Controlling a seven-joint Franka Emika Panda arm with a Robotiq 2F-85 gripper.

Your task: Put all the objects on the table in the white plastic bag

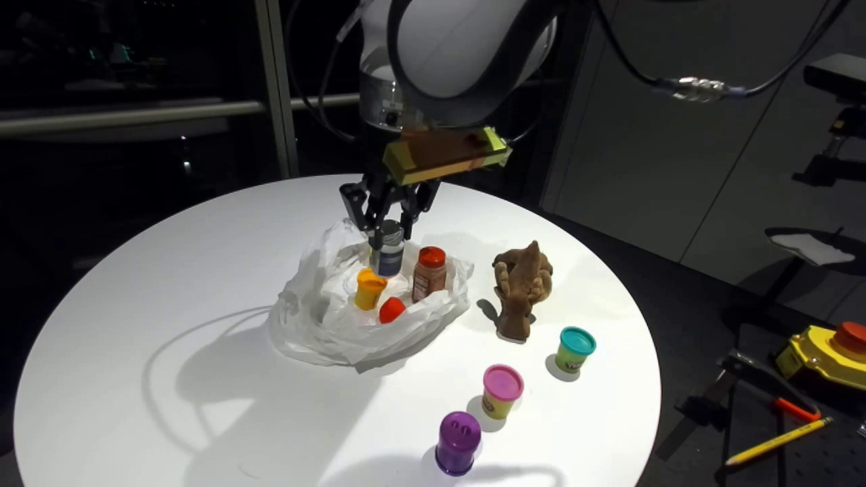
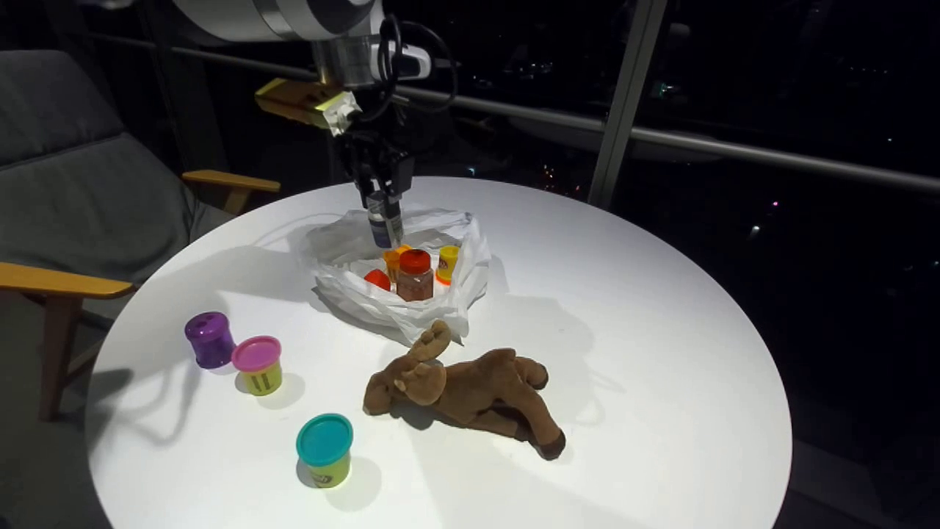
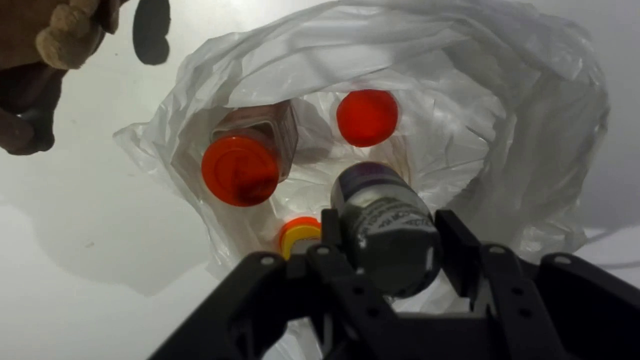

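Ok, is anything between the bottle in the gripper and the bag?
The white plastic bag gapes open below the bottle, but the orange tub inside seems close beneath it and might get bumped.

Smooth with a soft sheen across the white tabletop [image 1: 115, 318]; thin, crinkled and translucent throughout the plastic carrier bag [image 1: 325, 335]. Matt and plush over the brown toy animal [image 2: 477, 389], glossy on the purple plastic canister [image 1: 458, 439], see-through and shiny down the red-capped jar [image 1: 429, 279]. At left in an exterior view, smoothly wooden along the armrests [image 2: 62, 281], matt and cloth-like on the grey backrest [image 2: 81, 191].
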